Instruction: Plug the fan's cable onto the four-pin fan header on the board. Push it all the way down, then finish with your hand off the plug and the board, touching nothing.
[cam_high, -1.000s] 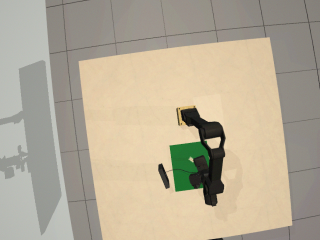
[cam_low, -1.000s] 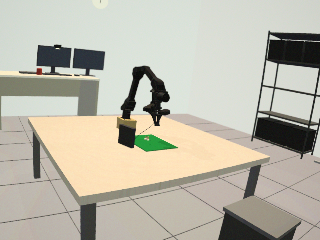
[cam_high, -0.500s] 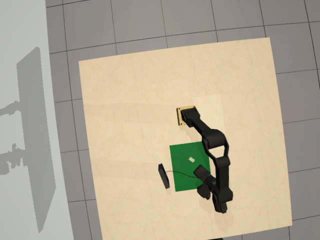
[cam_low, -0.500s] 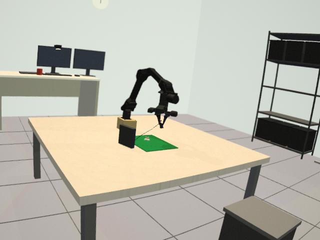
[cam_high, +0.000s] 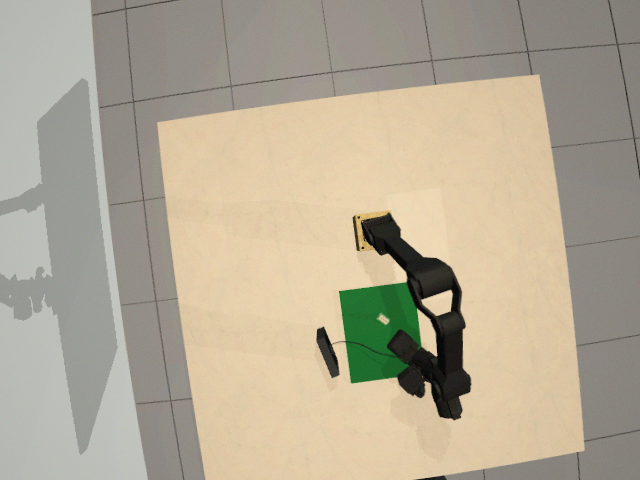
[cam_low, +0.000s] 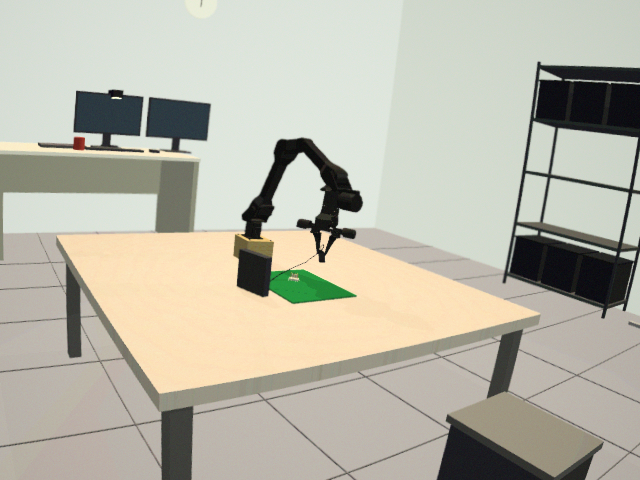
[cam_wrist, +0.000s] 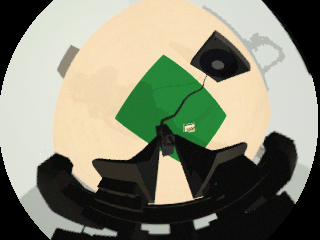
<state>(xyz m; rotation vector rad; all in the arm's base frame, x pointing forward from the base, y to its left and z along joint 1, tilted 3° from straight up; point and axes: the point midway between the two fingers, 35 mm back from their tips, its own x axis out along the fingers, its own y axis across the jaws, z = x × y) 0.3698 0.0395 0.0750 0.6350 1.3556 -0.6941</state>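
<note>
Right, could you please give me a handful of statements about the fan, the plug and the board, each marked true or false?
1. The gripper is closed on the plug. True.
2. The plug is seated on the white header. False: it hangs in the air, away from the header.
3. The fan stands on the green board. False: it stands on the table beside the board.
4. A thin dark cable runs from the fan to the plug. True.
5. The header is red. False: it is whitish.
</note>
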